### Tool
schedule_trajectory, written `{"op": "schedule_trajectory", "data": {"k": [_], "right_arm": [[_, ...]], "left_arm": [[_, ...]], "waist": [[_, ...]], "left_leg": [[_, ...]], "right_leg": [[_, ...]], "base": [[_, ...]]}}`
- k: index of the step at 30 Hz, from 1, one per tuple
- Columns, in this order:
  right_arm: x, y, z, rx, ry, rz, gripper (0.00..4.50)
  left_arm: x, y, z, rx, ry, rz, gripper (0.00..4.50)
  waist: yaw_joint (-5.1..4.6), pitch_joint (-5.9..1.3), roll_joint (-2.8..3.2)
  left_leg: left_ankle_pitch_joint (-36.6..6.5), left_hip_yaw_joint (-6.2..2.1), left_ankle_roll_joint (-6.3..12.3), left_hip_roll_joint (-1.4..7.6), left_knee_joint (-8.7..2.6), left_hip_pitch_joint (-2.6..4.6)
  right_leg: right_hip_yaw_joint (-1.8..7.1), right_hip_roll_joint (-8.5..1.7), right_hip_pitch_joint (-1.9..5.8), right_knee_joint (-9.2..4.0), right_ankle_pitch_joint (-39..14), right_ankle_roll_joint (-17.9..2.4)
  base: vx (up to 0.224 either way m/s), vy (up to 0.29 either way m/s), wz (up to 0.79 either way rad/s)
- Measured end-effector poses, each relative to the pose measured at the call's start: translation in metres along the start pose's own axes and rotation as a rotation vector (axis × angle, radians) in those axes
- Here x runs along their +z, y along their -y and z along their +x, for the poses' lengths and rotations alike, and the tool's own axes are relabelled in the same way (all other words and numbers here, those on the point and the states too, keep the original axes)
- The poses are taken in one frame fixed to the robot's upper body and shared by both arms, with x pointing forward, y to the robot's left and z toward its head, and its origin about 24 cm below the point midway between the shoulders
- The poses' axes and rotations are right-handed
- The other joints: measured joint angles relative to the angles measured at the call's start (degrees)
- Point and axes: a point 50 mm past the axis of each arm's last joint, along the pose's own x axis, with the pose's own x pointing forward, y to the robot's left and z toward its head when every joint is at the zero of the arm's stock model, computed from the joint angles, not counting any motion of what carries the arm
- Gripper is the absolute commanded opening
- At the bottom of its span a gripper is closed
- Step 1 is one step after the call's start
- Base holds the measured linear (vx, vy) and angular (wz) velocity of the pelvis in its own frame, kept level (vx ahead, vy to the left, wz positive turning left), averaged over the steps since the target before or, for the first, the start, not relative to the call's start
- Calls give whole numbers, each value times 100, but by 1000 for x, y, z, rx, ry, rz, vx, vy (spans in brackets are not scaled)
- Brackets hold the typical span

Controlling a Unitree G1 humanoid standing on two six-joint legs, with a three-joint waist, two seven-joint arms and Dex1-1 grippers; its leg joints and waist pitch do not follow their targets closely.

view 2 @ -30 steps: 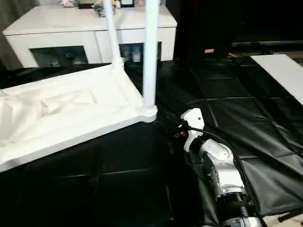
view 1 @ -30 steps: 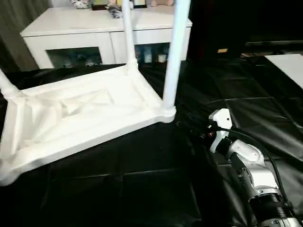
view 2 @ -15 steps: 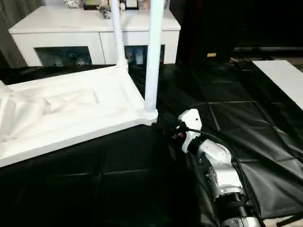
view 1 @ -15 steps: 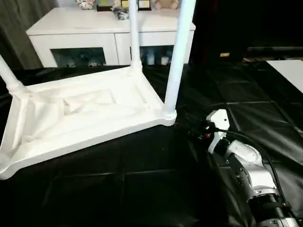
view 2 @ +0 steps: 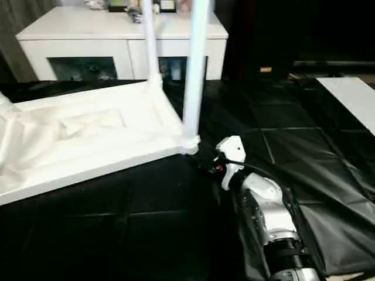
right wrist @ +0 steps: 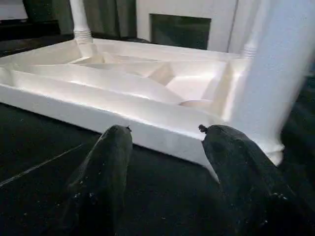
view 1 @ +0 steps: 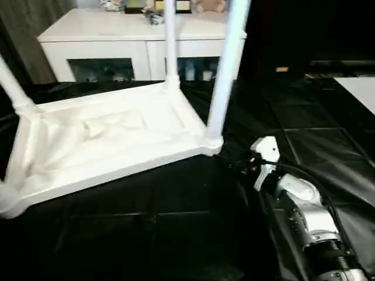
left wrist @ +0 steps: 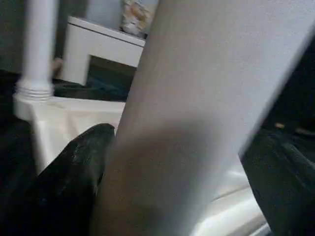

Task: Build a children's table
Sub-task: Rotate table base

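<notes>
The children's table lies upside down on black sheeting, ribbed underside up. Three white legs stand screwed into it: the near right leg, the far right leg and a left leg. My right gripper is open and low over the sheeting. Its black fingertips are just short of the table's rim beside the near right leg's corner, with nothing between them. My left gripper is wide open with a thick white leg between its fingers. I cannot tell whether they press it.
A white cabinet with glass doors and toys on top stands right behind the table. A flat white board lies at the far right. Black sheeting covers the floor in front of the table and around my right arm.
The camera has shifted a little. My right gripper has edged nearer to the table's corner under the near right leg. Both grippers keep the same opening.
</notes>
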Motion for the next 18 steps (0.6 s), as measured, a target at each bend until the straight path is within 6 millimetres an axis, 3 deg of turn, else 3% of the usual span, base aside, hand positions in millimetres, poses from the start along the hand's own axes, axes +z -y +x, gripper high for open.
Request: {"op": "schedule_trajectory", "data": {"k": [5, 10, 18], "right_arm": [[-1, -3, 1, 31, -17, -12, 268], [-17, 6, -5, -43, -126, -31, 268], [-19, 20, 4, -145, -211, -89, 268]], "left_arm": [[-11, 26, 11, -164, -56, -43, 445], [-17, 56, 4, -348, -108, -181, 445], [-1, 110, 12, -623, -141, -211, 445]], "waist": [[6, 1, 2], [-22, -4, -8], [-33, 12, -33]], "left_leg": [[0, 2, 0, -1, 0, -9], [0, 4, -1, 1, -1, -15], [-1, 3, -1, 2, -3, -17]], "right_leg": [[0, -2, 1, 0, 13, -21], [-2, -1, -7, 0, 12, -21], [-1, 1, -10, 1, -7, 11]], "base": [[0, 0, 0], [0, 0, 0], [0, 0, 0]]}}
